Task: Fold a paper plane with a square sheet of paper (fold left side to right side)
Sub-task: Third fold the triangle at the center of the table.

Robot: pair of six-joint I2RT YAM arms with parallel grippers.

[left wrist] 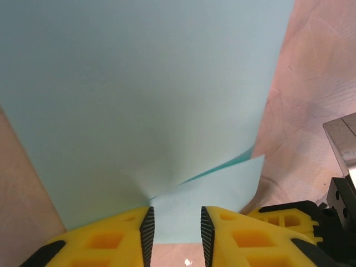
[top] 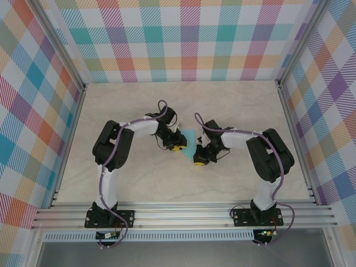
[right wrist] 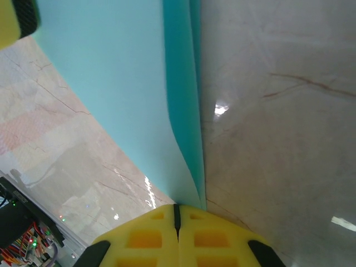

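Turquoise and matte, the square sheet of paper [top: 191, 143] sits partly folded near the middle of the table [top: 239, 105], between the two arms. The left gripper [left wrist: 175, 233] has its fingers parted, with the sheet's near edge lying across the gap. The right gripper [right wrist: 178, 222] has its fingers pressed together, pinching a doubled corner where two layers meet.

This is a robot test cell in a lab. Bright checked walls [top: 189, 39] close the back and both sides. Metal rails [top: 183, 214] run along the bottom of the frame, where the left arm [top: 111, 150] and right arm [top: 270, 158] are bolted at a pale marble-look tabletop [top: 139, 186].
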